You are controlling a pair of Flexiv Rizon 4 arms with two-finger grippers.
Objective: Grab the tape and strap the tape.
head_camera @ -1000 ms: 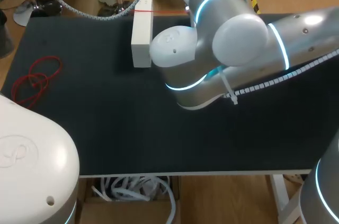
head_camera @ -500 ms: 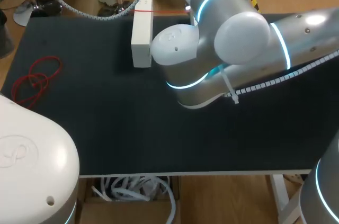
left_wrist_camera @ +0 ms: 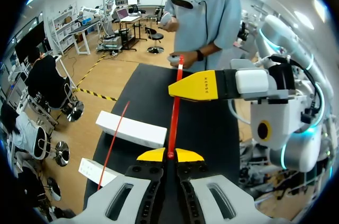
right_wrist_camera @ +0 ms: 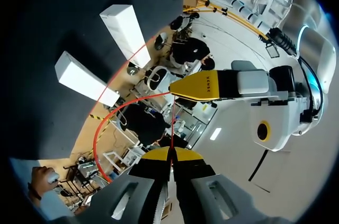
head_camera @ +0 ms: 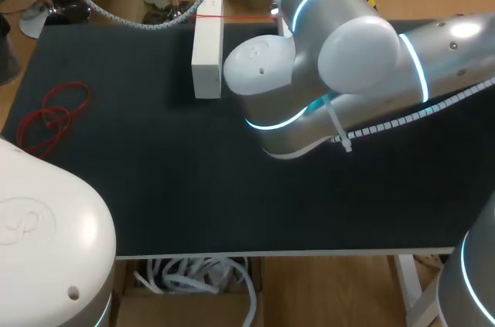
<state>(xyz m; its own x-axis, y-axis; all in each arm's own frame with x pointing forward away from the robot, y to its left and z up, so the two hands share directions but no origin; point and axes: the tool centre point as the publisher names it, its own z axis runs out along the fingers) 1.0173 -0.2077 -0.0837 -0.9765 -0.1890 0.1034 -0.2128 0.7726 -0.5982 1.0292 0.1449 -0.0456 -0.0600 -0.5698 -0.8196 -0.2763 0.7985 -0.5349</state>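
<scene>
The tape is a thin red strap [left_wrist_camera: 174, 118] stretched taut between my two grippers above the black table [head_camera: 155, 188]. In the left wrist view my left gripper [left_wrist_camera: 169, 155] is shut on one end, and my right gripper [left_wrist_camera: 180, 89] pinches the strap just ahead of it. The right wrist view shows the same from the other side: my right gripper [right_wrist_camera: 170, 154] is shut on the strap [right_wrist_camera: 170, 123], facing the left gripper [right_wrist_camera: 183, 87]. In the head view the right arm [head_camera: 325, 72] hides both grippers; a short length of strap [head_camera: 232, 15] shows at the far edge.
A long white box [head_camera: 207, 45] lies on the far part of the table beside the right arm. A second white box [left_wrist_camera: 95, 168] shows in the wrist views. A loose red loop [head_camera: 50, 114] lies at the left. The left arm's base [head_camera: 46, 250] fills the near left corner.
The right arm has shifted slightly to the right. Both grips on the strap are unchanged.
</scene>
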